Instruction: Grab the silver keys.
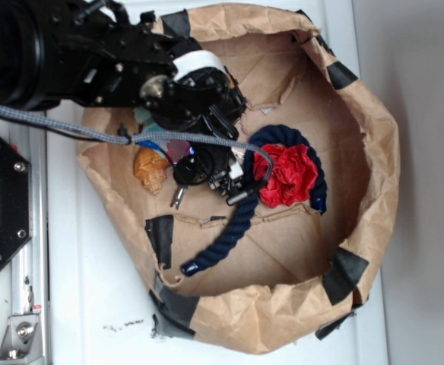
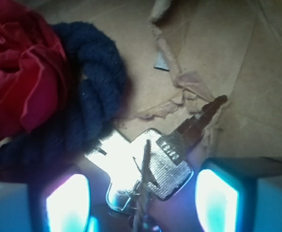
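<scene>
While the gripper (image 2: 141,193) is hovering with jaws spread wide and gripping nothing, the silver keys (image 2: 153,166) are lying between its fingertips on the brown paper (image 2: 228,63), glaring bright, one dull brass-toned blade pointing away.

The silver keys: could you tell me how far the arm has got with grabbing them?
Done: the gripper has reached the silver keys inside the paper bag, beside the blue rope. In hand: the wrist view shows its fingers open on either side of the bunch. Left: closing on the keys and lifting them off the bag floor.
</scene>
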Controlling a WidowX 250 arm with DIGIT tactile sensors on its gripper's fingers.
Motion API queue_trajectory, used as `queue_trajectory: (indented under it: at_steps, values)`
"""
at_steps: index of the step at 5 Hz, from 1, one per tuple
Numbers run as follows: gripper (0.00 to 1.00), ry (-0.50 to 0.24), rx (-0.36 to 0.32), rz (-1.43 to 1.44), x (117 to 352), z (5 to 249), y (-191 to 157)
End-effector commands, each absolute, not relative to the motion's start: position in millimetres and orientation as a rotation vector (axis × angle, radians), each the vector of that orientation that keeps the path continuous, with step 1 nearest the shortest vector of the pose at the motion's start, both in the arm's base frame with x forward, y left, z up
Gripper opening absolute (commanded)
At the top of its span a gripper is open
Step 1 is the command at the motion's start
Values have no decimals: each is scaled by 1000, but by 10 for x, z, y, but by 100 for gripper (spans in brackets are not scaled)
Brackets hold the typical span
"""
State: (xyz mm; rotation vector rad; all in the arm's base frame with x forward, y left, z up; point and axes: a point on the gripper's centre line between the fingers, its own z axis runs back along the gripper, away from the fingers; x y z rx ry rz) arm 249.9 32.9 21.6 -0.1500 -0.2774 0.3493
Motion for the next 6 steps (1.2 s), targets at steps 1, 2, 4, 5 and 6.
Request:
queue_trajectory:
  at_steps: [1,2,4,5,6]
  values:
    - [0,-286,-147,360,2422,229,366]
    - [0,-285,-145,355,2369,226,363]
    - [0,-284,-146,343,2303,249,362]
    - [0,-288,-146,339,2281,269,354]
    - [0,-285,-140,344,2271,260,368]
